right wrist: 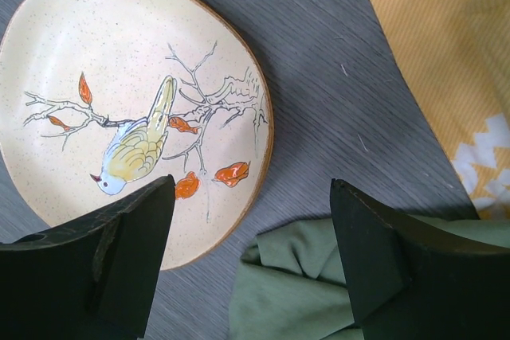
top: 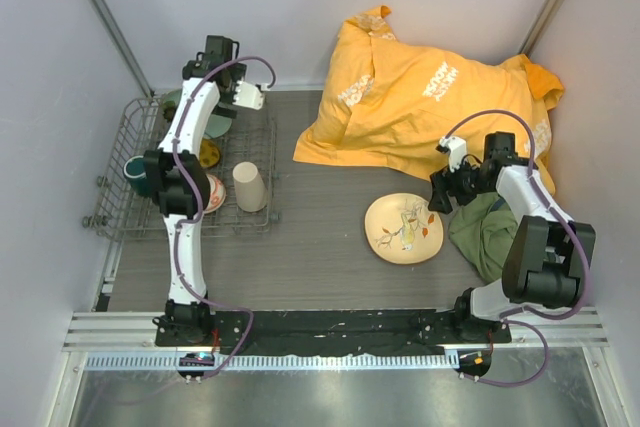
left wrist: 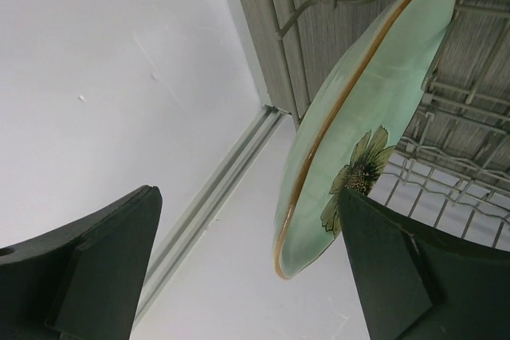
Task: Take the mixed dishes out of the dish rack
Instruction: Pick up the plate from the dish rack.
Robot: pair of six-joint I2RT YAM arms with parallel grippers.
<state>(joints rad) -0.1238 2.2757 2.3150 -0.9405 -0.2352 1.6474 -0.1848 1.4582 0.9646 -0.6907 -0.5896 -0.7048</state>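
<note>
In the left wrist view the left gripper (left wrist: 247, 197) has its fingers wide apart, holding nothing. The upper part of the pale green flower-marked plate (left wrist: 358, 141) lies between them, and the plate stands on edge in the wire dish rack (top: 128, 132) at the left of the overhead frame. Also in the rack are the beige handleless cup (top: 250, 187), small white-and-red bowl (top: 214, 193), small yellow-and-dark patterned plate (top: 209, 153) and dark green mug (top: 136, 175). The right gripper (right wrist: 251, 189), fingers also apart and empty, hangs over the edge of a cream bird-painted plate (right wrist: 135, 93) and a green cloth (right wrist: 303, 276), at lower right of the table (top: 320, 257).
</note>
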